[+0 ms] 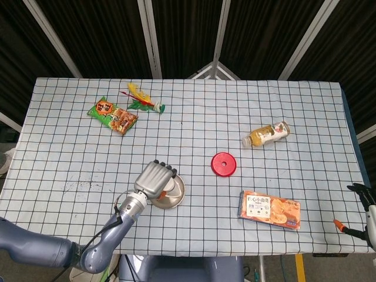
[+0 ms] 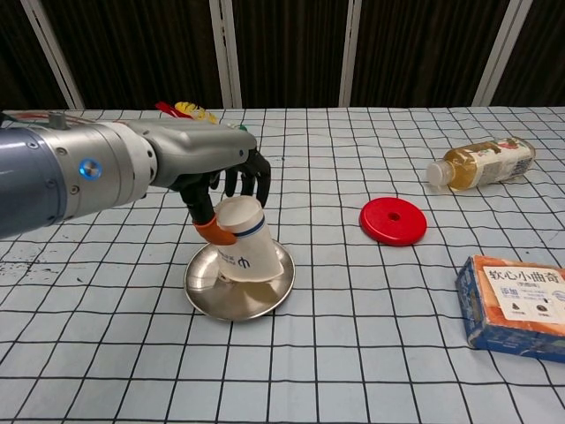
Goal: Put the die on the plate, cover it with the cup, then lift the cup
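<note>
— Where's the cup (image 2: 249,251) right now?

— In the left hand (image 2: 219,181). The fingers (image 2: 259,178) are wrapped around its upper end, thumb on the near side, and it is held mouth-down and tilted just above the plate (image 2: 203,284).

— And the die?

— I can't see it in either view. The cup covers the middle of the plate, so I can't say exactly where it lies.

— What does it look like from above?

— From the head view the left hand (image 1: 155,180) hides most of the cup (image 1: 171,185); only a sliver shows, with the plate (image 1: 177,194) poking out around it.

— The right hand?

— The right hand (image 1: 365,197) is barely in view at the far right edge of the table (image 1: 194,129), well apart from everything. Only the dark fingers, the orange-tipped thumb and part of the pale hand show; I can't tell whether they're spread or curled.

— What else is lying about?

— A red disc (image 2: 393,220) to the right of the plate, a bottle (image 2: 481,163) on its side beyond it, a box (image 2: 520,304) of biscuits near the front right, and a snack packet (image 1: 113,115) with a shuttlecock (image 1: 143,101) beside it at the far left.
</note>
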`<action>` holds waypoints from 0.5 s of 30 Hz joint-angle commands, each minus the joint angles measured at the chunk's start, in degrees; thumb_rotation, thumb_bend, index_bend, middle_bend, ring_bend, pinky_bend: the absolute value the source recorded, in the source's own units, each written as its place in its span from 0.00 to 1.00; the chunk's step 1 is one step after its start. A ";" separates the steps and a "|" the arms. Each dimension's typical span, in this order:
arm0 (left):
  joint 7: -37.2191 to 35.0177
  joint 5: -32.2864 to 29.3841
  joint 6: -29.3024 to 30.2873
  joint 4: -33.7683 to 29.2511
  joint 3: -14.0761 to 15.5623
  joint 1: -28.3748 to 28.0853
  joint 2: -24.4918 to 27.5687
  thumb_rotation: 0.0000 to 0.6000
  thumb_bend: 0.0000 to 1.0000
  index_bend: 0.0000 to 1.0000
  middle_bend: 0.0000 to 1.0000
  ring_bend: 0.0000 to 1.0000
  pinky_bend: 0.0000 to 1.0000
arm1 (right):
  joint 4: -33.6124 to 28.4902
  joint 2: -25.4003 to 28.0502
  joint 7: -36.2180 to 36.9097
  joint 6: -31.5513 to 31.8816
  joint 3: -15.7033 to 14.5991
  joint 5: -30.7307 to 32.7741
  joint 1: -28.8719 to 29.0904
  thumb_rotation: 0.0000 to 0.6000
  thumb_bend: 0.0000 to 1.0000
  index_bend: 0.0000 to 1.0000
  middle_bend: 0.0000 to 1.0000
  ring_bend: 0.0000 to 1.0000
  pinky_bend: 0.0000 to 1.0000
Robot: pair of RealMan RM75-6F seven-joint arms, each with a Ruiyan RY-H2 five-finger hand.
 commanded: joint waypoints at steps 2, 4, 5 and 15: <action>0.17 -0.73 -0.11 0.83 0.53 -0.50 -0.06 1.00 0.51 0.48 0.45 0.33 0.31 | 0.00 0.00 0.04 -0.12 0.08 0.25 0.01 1.00 0.10 0.24 0.19 0.15 0.00; 0.24 -1.18 -0.18 1.22 0.81 -0.74 -0.23 1.00 0.51 0.48 0.45 0.33 0.31 | 0.01 0.03 0.04 -0.12 0.11 0.32 0.00 1.00 0.10 0.24 0.19 0.15 0.00; 0.22 -1.31 -0.20 1.34 0.85 -0.83 -0.29 1.00 0.51 0.48 0.45 0.33 0.31 | 0.02 0.03 0.03 -0.10 0.12 0.33 0.00 1.00 0.10 0.24 0.19 0.15 0.00; -0.25 -1.68 -0.43 3.80 2.06 -1.69 -1.88 1.00 0.51 0.48 0.45 0.33 0.31 | -0.12 0.11 0.18 -0.22 0.13 0.42 -0.01 1.00 0.10 0.24 0.19 0.15 0.00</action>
